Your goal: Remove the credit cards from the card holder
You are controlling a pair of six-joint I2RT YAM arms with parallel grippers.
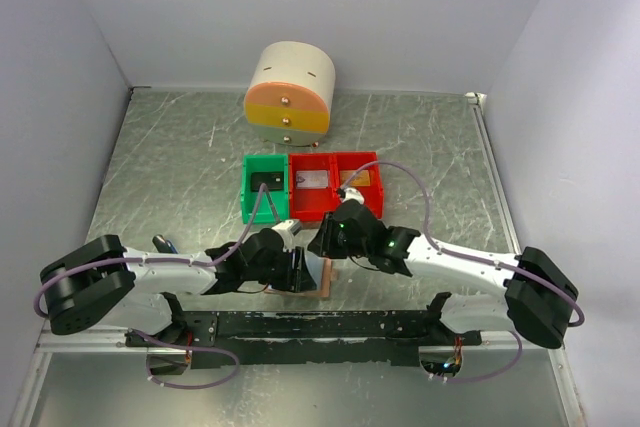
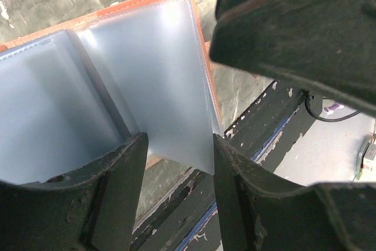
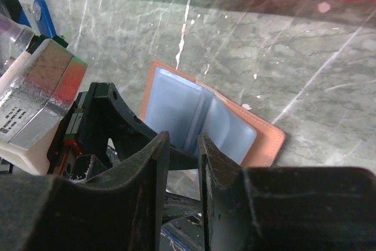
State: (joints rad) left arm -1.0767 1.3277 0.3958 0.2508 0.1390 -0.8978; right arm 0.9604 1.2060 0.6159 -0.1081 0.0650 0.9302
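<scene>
Grey scratched metal tabletop [image 1: 180,167] fills your workspace, walled in pale grey. Nearest you, the left gripper [image 2: 179,145] stands about half apart. Its fingers [image 2: 117,186] press both side edges of one pale blue-grey plastic leaf of the flat tan-brown card holder [image 2: 147,57], which is lifted off the table at that end. The holder lies open near the front edge, between the two wrists. The right gripper [image 3: 182,145] hangs above its far right corner, jaws narrowly ajar with nothing between them. You cannot tell whether the pockets hold cards. Beyond, a green plastic bin [image 1: 246,192] and two red plastic bins [image 1: 312,215] sit side by side. A pale flat card [image 1: 312,179] lies in the middle one. Farthest back is a cream, orange and yellow round drawer unit [image 1: 290,92].
</scene>
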